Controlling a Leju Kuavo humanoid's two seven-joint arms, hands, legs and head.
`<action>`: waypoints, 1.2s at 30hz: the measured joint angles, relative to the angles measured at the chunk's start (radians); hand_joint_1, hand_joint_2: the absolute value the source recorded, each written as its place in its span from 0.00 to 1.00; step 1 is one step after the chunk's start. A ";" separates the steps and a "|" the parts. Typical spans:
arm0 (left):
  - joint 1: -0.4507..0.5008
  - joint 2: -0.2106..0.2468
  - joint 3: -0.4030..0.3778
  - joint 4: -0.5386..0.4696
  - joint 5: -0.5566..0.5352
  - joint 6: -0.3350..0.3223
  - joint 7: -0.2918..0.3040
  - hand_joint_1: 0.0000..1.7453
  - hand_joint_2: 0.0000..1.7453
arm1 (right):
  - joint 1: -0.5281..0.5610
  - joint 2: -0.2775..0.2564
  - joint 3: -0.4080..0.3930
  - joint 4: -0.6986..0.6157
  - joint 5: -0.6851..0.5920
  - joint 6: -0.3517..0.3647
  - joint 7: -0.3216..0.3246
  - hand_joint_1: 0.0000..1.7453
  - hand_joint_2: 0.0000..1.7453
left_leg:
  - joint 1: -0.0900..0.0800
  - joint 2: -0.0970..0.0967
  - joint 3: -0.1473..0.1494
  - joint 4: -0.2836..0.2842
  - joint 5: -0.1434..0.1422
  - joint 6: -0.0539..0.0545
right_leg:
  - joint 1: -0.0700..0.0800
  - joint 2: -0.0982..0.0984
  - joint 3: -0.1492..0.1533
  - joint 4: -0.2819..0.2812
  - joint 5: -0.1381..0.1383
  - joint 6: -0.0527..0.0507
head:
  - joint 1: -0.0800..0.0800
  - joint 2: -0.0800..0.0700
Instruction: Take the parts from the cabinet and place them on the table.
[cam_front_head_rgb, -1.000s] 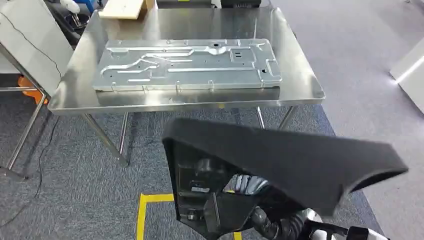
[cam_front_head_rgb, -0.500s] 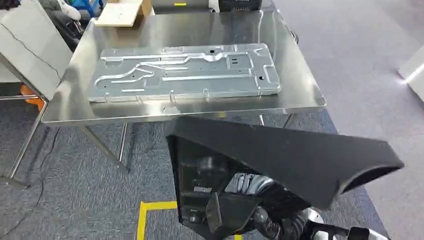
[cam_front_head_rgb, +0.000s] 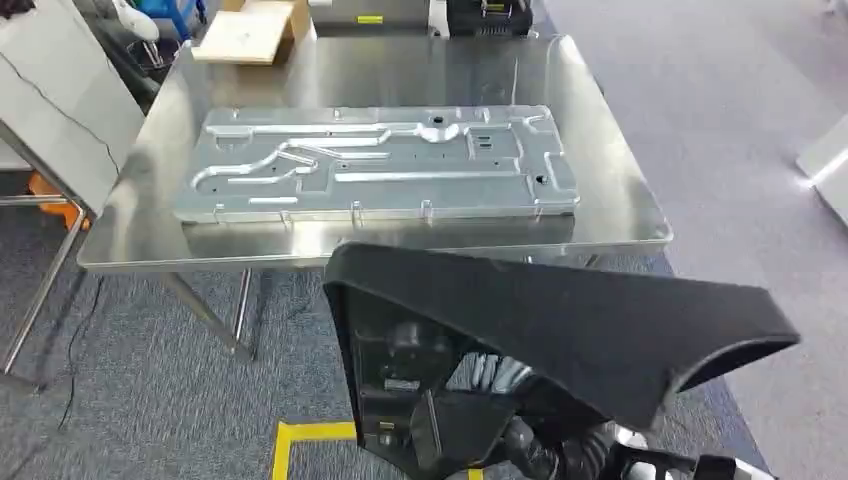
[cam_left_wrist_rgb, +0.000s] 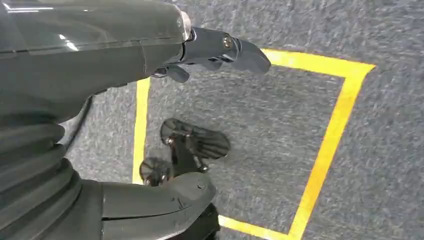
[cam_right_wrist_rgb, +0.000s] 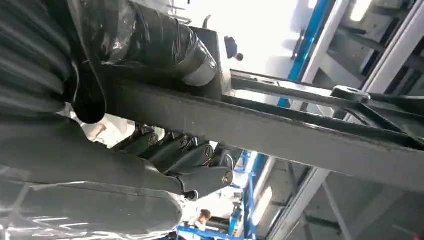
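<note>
Partly hidden right hand under black part

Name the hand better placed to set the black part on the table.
Right. The right hand already grips the black part, which is just short of the table. The left hand hangs over the floor, holding nothing.

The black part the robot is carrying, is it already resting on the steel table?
No. In the head view the black part hangs short of the steel table, over the carpet.

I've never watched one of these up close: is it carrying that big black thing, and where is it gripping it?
Yes. The right hand grips the black part by a flat bar on its underside. The left hand holds nothing.
</note>
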 joint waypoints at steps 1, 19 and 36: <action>0.000 0.000 0.000 0.000 0.000 0.000 0.000 0.00 1.00 | 0.002 0.000 0.000 0.000 0.000 0.001 0.000 0.82 1.00 | -0.001 0.000 0.004 0.000 -0.005 0.000 | -0.001 0.000 -0.050 0.069 -0.030 0.002 | 0.000 0.000; 0.001 -0.003 0.002 0.000 -0.003 -0.002 -0.006 0.00 1.00 | 0.021 0.001 -0.006 0.002 0.011 0.005 -0.009 0.82 1.00 | 0.003 -0.001 -0.110 0.277 -0.163 -0.066 | 0.004 0.003 0.064 -0.212 0.123 -0.064 | 0.000 0.000; 0.004 -0.002 0.006 0.000 -0.003 -0.010 -0.007 0.00 1.00 | 0.013 0.001 -0.031 0.017 0.008 0.019 -0.006 0.82 1.00 | 0.000 -0.003 0.055 0.008 -0.051 -0.011 | 0.008 0.002 -0.069 -0.048 0.075 -0.022 | 0.000 0.000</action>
